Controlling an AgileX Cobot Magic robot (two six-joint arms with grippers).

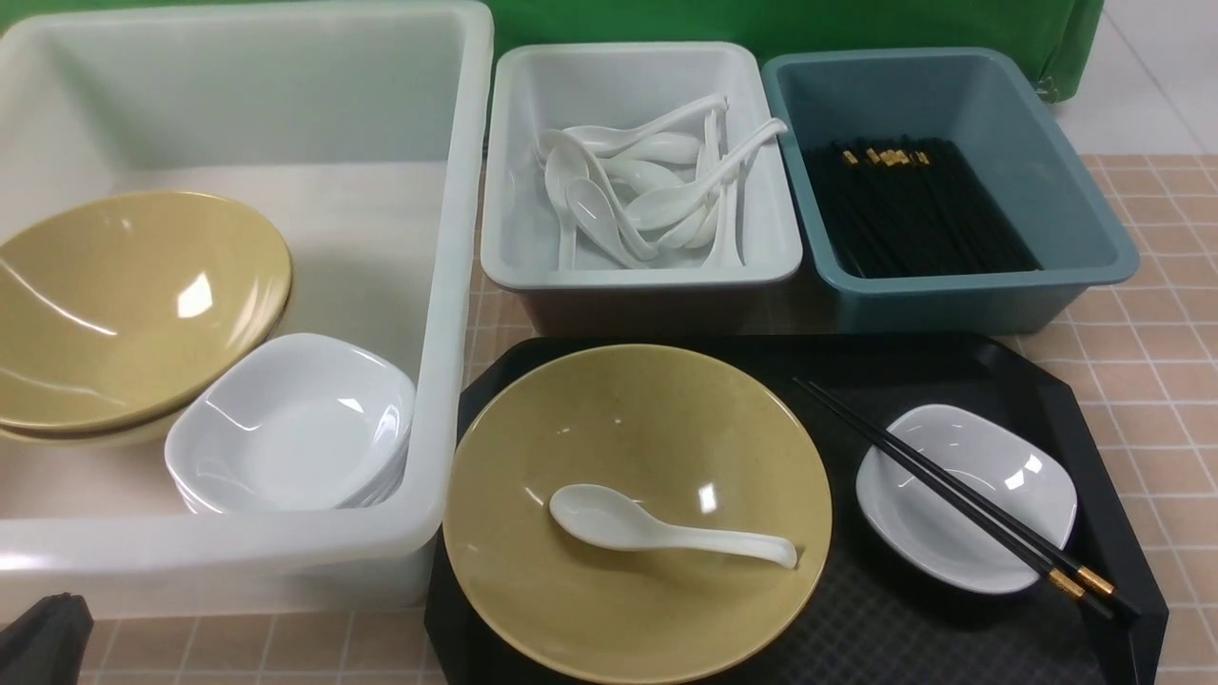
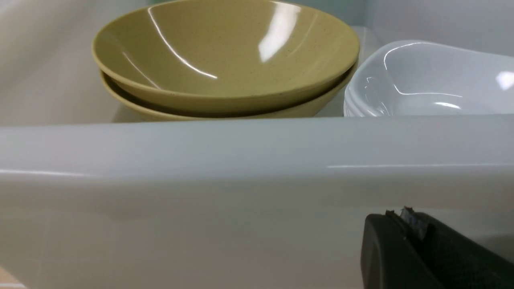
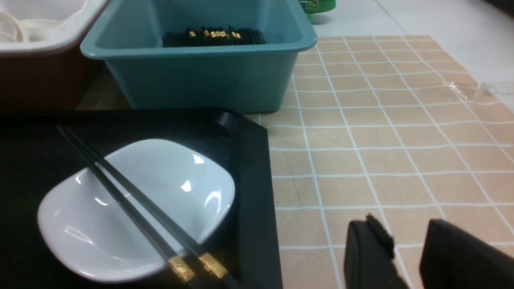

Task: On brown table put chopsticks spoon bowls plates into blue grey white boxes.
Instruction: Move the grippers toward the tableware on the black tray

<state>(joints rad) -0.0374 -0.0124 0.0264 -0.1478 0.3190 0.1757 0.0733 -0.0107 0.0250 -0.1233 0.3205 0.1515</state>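
Gleaming white spoon (image 1: 666, 534) in mustard bowl (image 1: 618, 419)

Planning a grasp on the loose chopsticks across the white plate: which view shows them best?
Front view: the loose chopsticks show whole, tip to gold band. Right wrist view shows them closer, thick ends cropped. Left wrist view misses them.

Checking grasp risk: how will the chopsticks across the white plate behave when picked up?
The chopsticks look thin and glossy: probably light, stiff, slippery. Bridging the plate rim, they could roll or slide apart when nudged.
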